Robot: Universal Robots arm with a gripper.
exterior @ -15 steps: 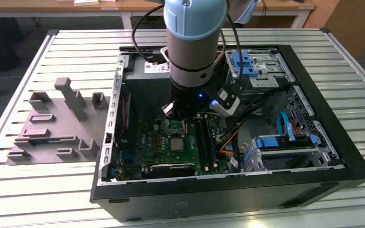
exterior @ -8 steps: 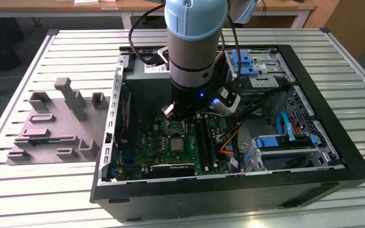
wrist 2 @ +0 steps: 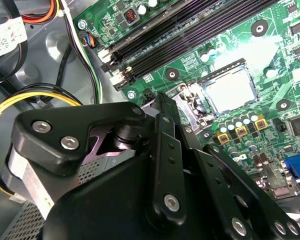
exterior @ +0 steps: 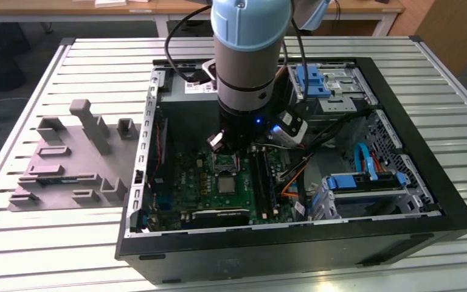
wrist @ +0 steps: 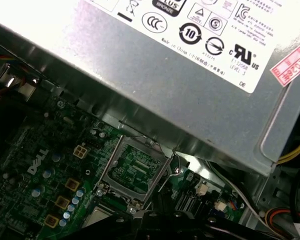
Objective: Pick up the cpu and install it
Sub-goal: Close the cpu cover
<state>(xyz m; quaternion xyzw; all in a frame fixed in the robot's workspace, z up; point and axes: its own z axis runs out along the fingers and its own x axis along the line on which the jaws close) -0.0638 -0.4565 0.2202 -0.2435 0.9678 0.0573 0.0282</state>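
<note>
Right now the arm [exterior: 245, 61] reaches down into the open computer case [exterior: 428, 182], gripper [exterior: 231, 146] low over the green motherboard [exterior: 209, 188] — it's shut, and nothing visible in its grip. The cpu [wrist 2: 231, 92], pale silvery top, sits in its socket on the board in the second wrist view, just beyond the gripper's black linkage [wrist 2: 170, 165]. Load-plate frame [wrist: 135, 167] stands raised beside the power supply [wrist: 190, 75]. Grey tray [exterior: 67, 164] lies outside the case, on the exterior view's left.
</note>
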